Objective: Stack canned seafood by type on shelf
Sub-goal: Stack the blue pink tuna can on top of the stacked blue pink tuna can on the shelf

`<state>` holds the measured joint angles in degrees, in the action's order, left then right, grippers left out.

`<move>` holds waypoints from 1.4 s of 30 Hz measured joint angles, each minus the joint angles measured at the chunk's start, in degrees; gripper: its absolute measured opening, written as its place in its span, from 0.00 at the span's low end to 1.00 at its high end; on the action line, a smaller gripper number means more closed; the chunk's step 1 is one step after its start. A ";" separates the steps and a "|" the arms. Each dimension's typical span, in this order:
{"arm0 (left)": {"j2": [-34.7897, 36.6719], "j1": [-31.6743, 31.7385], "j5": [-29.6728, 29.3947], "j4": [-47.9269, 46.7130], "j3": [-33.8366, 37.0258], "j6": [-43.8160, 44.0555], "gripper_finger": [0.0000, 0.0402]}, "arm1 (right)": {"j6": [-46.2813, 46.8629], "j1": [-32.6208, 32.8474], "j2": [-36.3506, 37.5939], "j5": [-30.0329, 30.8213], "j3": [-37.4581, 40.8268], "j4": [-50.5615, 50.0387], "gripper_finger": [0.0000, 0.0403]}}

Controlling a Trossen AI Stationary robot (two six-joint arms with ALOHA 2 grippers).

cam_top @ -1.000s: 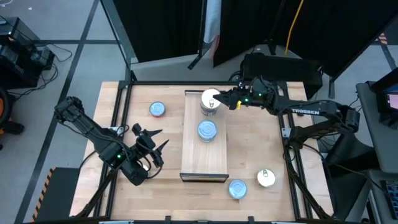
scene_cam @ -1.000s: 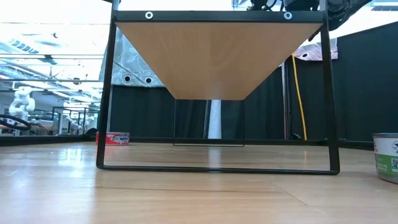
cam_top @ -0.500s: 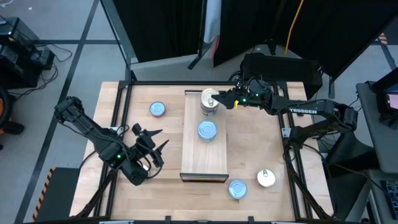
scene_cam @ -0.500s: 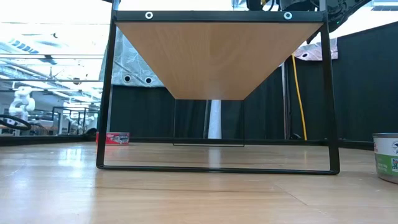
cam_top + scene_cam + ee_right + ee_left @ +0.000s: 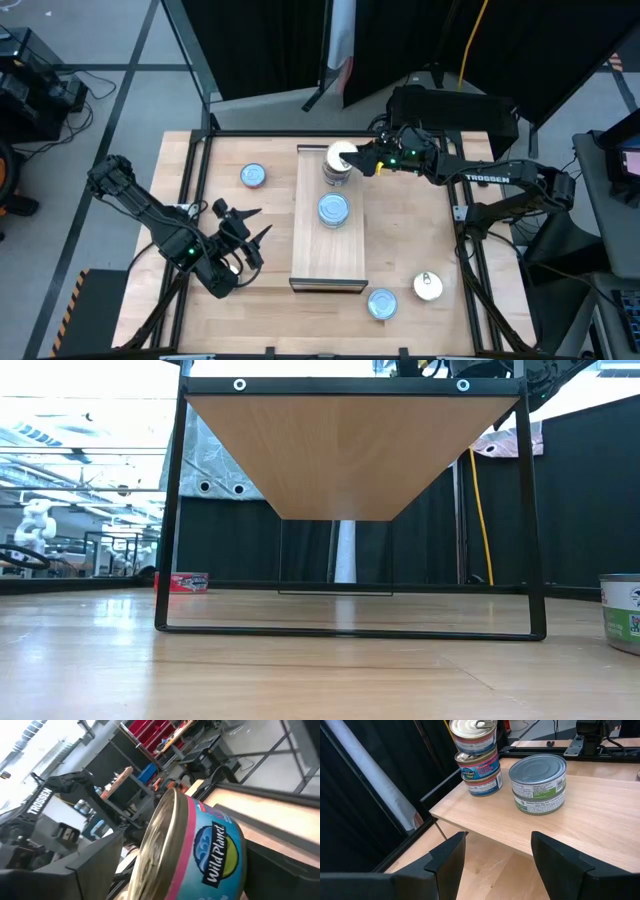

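The right gripper (image 5: 366, 160) is open around a can (image 5: 341, 157) set atop the stack at the shelf's (image 5: 330, 250) far end. Nearer, a two-can stack (image 5: 333, 210) is built. Four cans are left on the table. The left gripper (image 5: 243, 232) waits, spread.

Premises present as a robotics laboratory or workshop, not a domestic setting. A plank worktable (image 5: 200, 190) stands inside a black metal frame (image 5: 210, 120) on a grey concrete floor (image 5: 110, 40), screened on its far side by black curtains (image 5: 260, 40). A yellow cable (image 5: 470, 40) hangs against the curtain. Beyond the table, the low view shows open-plan hall space with strip ceiling lighting (image 5: 80, 405) and racking (contents not identifiable). Red storage bins (image 5: 150, 727) occupy shelving in the right wrist view.
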<state>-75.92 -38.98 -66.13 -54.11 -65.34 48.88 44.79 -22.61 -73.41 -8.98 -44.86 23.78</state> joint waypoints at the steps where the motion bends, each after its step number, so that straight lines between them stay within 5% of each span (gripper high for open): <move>1: 0.00 0.00 0.00 0.00 0.00 0.05 0.57 | -0.69 0.00 0.00 0.18 -0.01 0.03 0.88; 42: -0.02 0.00 -0.07 -0.01 0.02 -0.23 0.57 | -21.88 0.37 -1.20 -0.12 -0.66 -1.41 0.89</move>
<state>-75.94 -38.98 -66.19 -54.12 -65.32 48.65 22.92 -22.24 -74.60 -9.10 -45.52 22.36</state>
